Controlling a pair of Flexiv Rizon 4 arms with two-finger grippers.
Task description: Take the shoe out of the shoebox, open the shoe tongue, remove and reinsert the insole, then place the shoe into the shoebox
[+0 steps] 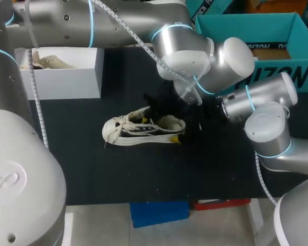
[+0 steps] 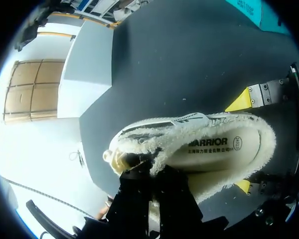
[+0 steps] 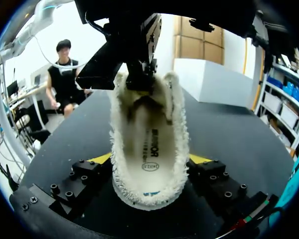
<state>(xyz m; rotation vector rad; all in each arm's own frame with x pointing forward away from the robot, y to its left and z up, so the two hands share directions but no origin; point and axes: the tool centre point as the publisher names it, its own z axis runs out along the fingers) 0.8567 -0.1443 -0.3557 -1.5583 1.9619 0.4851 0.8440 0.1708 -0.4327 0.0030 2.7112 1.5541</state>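
Right gripper [image 3: 150, 160] clamped on the shoe [image 1: 143, 130] heel, one yellow tip on each side. Left gripper [image 2: 152, 174] is down at the tongue end of the opening, closed; insole [image 2: 214, 149] lies inside. Shoe sits mid-table [image 1: 143, 174], shoebox [image 1: 66, 77] well apart at far left

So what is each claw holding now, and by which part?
The right claw clamps the shoe at its heel sides. The left claw is at the tongue; a grip there cannot be told.
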